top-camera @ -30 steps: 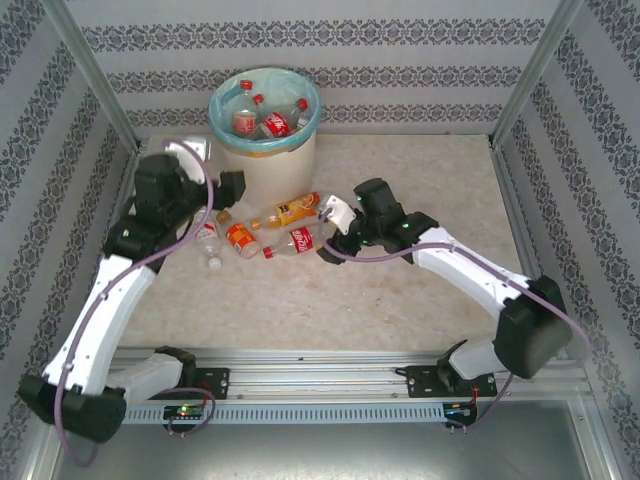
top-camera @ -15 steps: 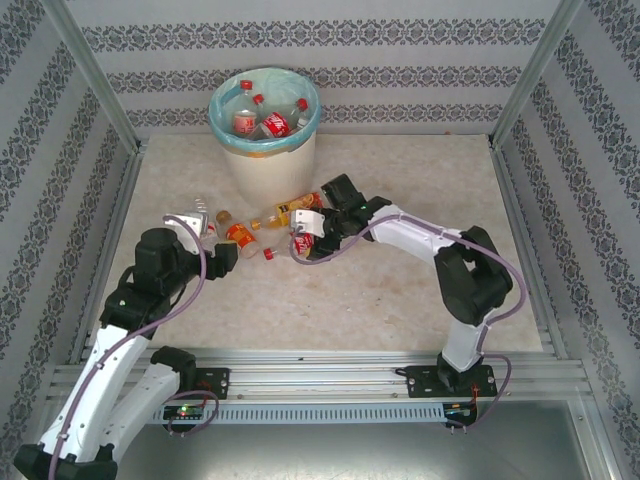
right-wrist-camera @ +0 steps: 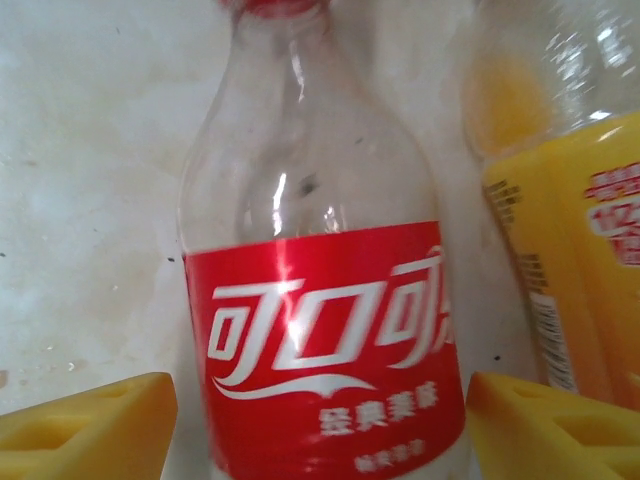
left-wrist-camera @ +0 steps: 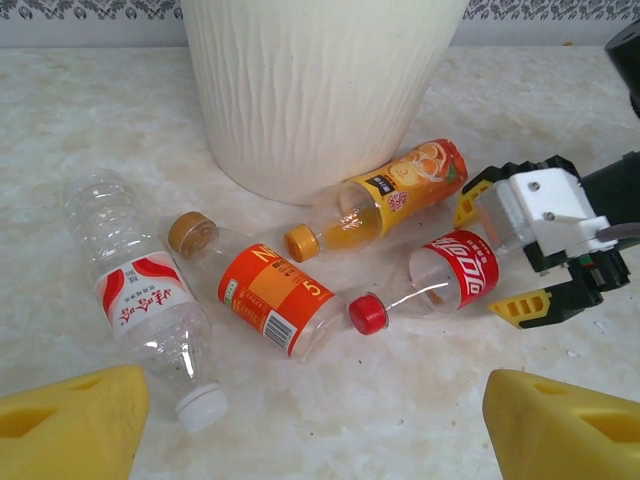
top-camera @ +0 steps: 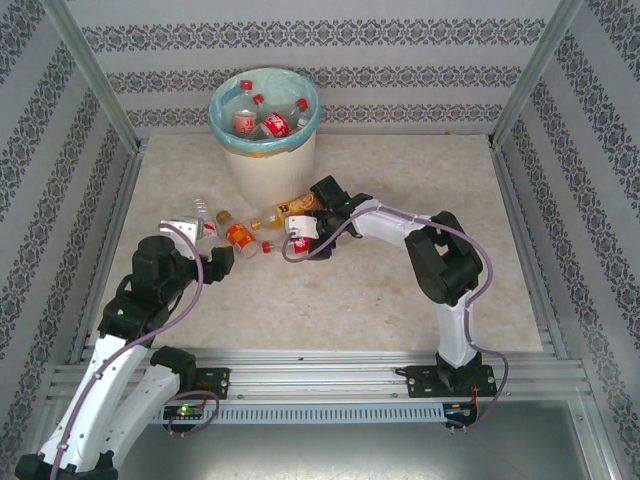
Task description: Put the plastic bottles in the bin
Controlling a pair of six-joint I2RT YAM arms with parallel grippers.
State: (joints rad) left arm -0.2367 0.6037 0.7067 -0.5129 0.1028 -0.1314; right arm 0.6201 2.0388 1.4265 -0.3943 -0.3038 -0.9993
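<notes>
Four plastic bottles lie on the table in front of the bin [top-camera: 264,150] [left-wrist-camera: 320,100]. They are a clear white-capped bottle [left-wrist-camera: 140,300] [top-camera: 205,222], an orange-labelled bottle [left-wrist-camera: 270,300] [top-camera: 240,236], an orange juice bottle [left-wrist-camera: 395,195] [top-camera: 292,208] [right-wrist-camera: 575,270] and a red-labelled cola bottle [left-wrist-camera: 450,275] [top-camera: 274,247] [right-wrist-camera: 320,330]. My right gripper [top-camera: 300,242] [left-wrist-camera: 525,250] [right-wrist-camera: 320,435] is open, with one yellow finger on each side of the cola bottle's label. Open as well, my left gripper [top-camera: 220,256] [left-wrist-camera: 310,440] hovers just short of the bottles with nothing between its fingers. Several more bottles [top-camera: 262,118] lie inside the bin.
The bin has a teal liner [top-camera: 310,118] and stands at the back against the patterned wall. Metal frame posts [top-camera: 95,80] rise at the back corners. Bare tabletop [top-camera: 400,290] stretches to the right of and in front of the bottles.
My left arm has pulled back from beside the bin toward the near left, and its jaws have widened. My right gripper has slid left until it straddles the cola bottle.
</notes>
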